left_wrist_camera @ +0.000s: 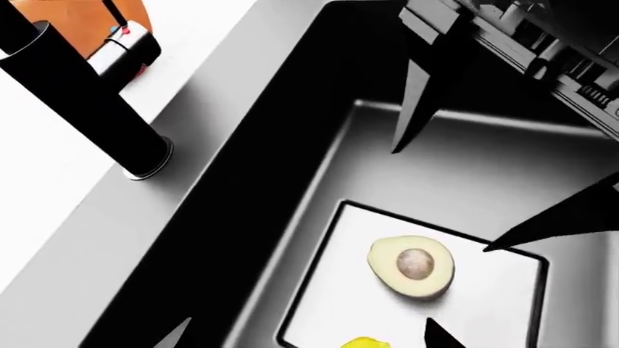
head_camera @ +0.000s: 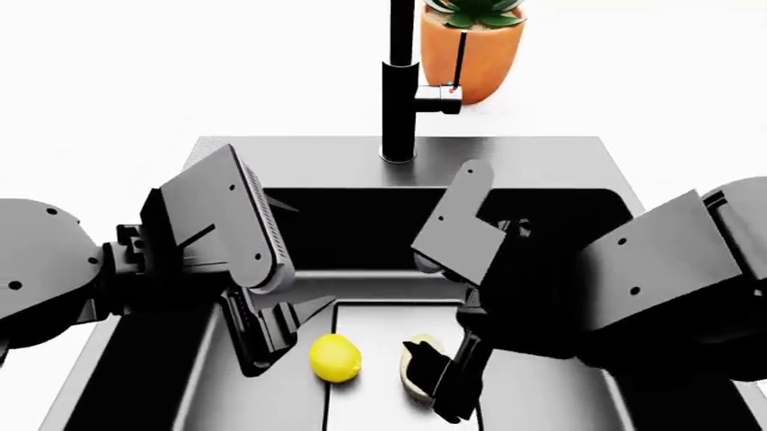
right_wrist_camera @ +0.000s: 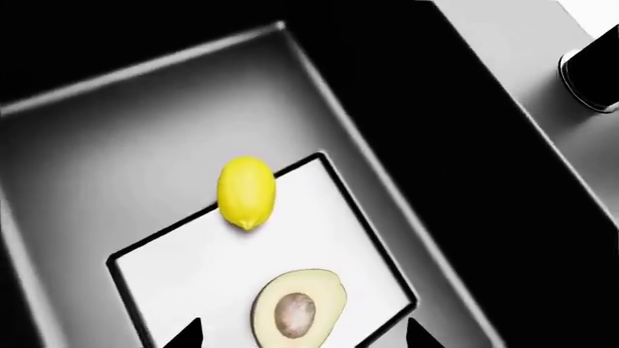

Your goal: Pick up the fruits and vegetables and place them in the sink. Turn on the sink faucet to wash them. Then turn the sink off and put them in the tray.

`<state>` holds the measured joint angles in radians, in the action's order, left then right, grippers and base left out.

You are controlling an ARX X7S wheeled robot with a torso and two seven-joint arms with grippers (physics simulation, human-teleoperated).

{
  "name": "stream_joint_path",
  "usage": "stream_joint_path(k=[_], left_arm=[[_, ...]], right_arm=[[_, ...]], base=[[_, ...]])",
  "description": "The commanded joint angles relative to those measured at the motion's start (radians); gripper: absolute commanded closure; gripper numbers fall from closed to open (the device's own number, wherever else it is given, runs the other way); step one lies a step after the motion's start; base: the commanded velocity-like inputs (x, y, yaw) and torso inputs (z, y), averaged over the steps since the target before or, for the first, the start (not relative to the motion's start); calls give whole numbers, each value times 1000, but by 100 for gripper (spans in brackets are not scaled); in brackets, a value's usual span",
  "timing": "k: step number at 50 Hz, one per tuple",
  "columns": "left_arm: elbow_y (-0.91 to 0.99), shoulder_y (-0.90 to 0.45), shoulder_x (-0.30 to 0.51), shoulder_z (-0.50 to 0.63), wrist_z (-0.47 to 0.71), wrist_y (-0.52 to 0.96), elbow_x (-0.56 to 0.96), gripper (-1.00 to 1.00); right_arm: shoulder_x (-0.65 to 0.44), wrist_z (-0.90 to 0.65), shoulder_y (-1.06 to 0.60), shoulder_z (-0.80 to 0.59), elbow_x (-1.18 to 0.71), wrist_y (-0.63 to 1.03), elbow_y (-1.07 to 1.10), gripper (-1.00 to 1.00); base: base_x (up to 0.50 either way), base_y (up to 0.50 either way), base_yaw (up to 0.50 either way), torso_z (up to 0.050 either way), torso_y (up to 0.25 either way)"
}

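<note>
The lemon (head_camera: 336, 357) and the halved avocado (head_camera: 418, 370) lie on the pale tray at the bottom of the black sink (head_camera: 312, 153). My right gripper (right_wrist_camera: 301, 335) is open low over the avocado (right_wrist_camera: 295, 308), one fingertip on each side, with the lemon (right_wrist_camera: 246, 192) beyond. My left gripper (left_wrist_camera: 307, 337) is open above the lemon (left_wrist_camera: 366, 342), and the avocado (left_wrist_camera: 411, 266) lies just past it. In the head view my left gripper (head_camera: 266, 352) sits beside the lemon and my right gripper (head_camera: 446, 386) hides part of the avocado. The faucet (head_camera: 400, 90) stands behind the basin. The tray is in view.
An orange plant pot (head_camera: 473, 49) stands behind the faucet (left_wrist_camera: 87, 101) on the white counter. The right gripper's black fingers (left_wrist_camera: 416, 101) reach across the left wrist view. Both arms crowd the basin between its dark walls (right_wrist_camera: 435, 145).
</note>
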<state>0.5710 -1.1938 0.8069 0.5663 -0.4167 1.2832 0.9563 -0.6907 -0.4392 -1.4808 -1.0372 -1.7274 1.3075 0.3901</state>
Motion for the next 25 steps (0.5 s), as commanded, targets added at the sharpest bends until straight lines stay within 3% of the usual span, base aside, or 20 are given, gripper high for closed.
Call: stream_joint_path(k=[1,15,25], left_arm=[[-9,7,-6,27,-4,-19,-17,-100],[-15,24,-5,43,-12,-48,-28,-100],[-19,29,-2,50,-15,-65,-35,-100]], right_arm=[[5,-134,62,-24,-99,-56,-59,-100],[-1,-214,147,-47,-180,-142,-128,-100],[26,-167,208,-60,-63,-205,-241,-100]], base=[[0,0,0,0,0],[0,0,0,0,0],[0,0,0,0,0]])
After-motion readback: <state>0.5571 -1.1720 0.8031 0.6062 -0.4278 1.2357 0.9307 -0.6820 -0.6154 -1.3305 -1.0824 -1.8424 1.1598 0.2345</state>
